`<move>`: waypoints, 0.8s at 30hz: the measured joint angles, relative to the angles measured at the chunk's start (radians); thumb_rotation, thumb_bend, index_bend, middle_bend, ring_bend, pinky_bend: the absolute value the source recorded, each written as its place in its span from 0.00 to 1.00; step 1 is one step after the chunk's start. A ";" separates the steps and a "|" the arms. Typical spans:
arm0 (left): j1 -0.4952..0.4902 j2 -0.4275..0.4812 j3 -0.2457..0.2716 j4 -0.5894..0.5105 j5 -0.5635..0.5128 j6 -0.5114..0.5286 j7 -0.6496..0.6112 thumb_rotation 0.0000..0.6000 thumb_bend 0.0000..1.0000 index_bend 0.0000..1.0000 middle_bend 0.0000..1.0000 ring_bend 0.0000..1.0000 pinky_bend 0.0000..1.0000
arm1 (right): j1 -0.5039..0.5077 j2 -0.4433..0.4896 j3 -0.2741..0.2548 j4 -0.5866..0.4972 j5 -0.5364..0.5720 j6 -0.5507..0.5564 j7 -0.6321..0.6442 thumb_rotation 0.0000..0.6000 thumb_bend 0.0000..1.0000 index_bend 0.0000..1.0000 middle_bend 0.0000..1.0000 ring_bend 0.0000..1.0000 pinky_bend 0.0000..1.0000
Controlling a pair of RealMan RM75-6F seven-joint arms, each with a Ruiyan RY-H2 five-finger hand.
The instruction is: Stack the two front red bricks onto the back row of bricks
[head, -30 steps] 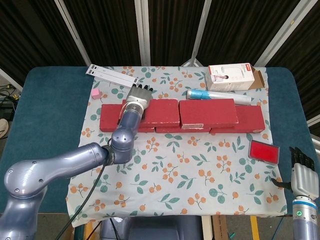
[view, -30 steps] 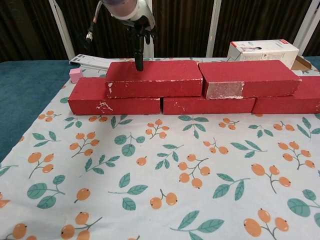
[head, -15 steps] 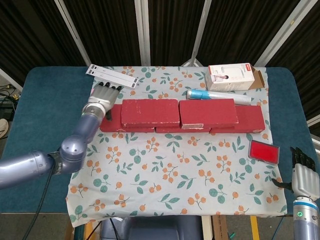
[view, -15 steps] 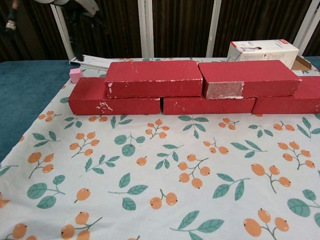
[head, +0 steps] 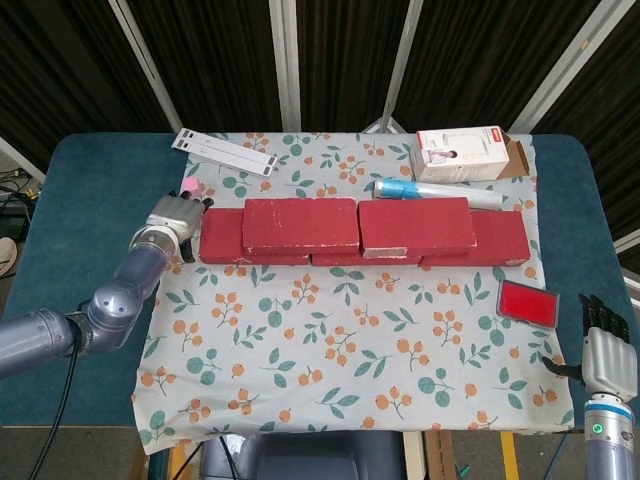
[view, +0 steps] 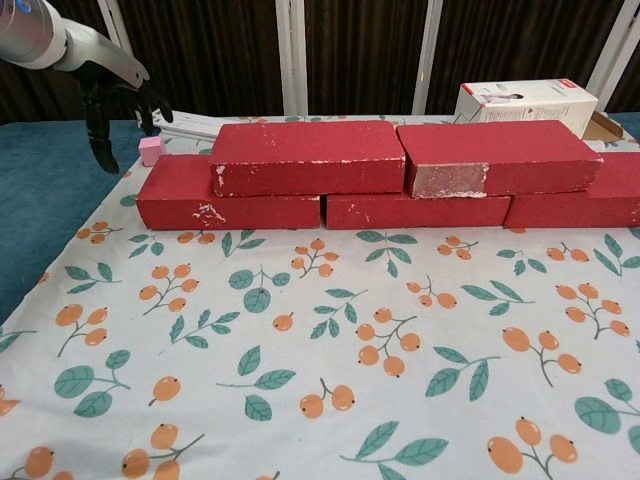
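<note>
Both top bricks [head: 301, 224] [head: 416, 224] sit centre frame, staggered over the back row [view: 228, 200], so stacking looks done. Left hand [head: 172, 218] hovers empty at left, fingers loose; right hand [head: 605, 345] idles open, bottom right.

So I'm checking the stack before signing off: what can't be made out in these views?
- Bottom row bricks: head view, mostly covered by the top bricks; their joints are hidden.
- Blue tube: chest view, hidden behind the bricks.
- Box print: too small in both views.
- Right hand: head view only, at the frame corner.
- Left hand: chest view, fingers dark and blurred.
</note>
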 measured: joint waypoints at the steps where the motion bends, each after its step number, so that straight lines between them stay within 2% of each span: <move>1: -0.006 -0.004 0.006 0.004 0.003 -0.006 -0.008 1.00 0.00 0.08 0.15 0.00 0.08 | 0.000 0.000 0.000 0.000 0.000 0.000 0.000 1.00 0.07 0.00 0.00 0.00 0.00; 5: -0.026 -0.022 0.031 0.018 0.011 -0.021 -0.028 1.00 0.00 0.08 0.15 0.00 0.08 | 0.001 -0.002 0.000 0.003 0.000 -0.002 0.000 1.00 0.07 0.00 0.00 0.00 0.00; 12: -0.082 -0.065 0.107 0.064 0.009 -0.047 -0.087 1.00 0.00 0.09 0.15 0.00 0.08 | -0.001 0.000 0.001 0.004 -0.001 -0.001 0.008 1.00 0.07 0.00 0.00 0.00 0.00; 24: -0.152 -0.083 0.186 0.089 0.024 -0.068 -0.194 1.00 0.00 0.22 0.16 0.00 0.08 | -0.001 -0.002 0.004 0.006 -0.005 -0.002 0.018 1.00 0.07 0.00 0.00 0.00 0.00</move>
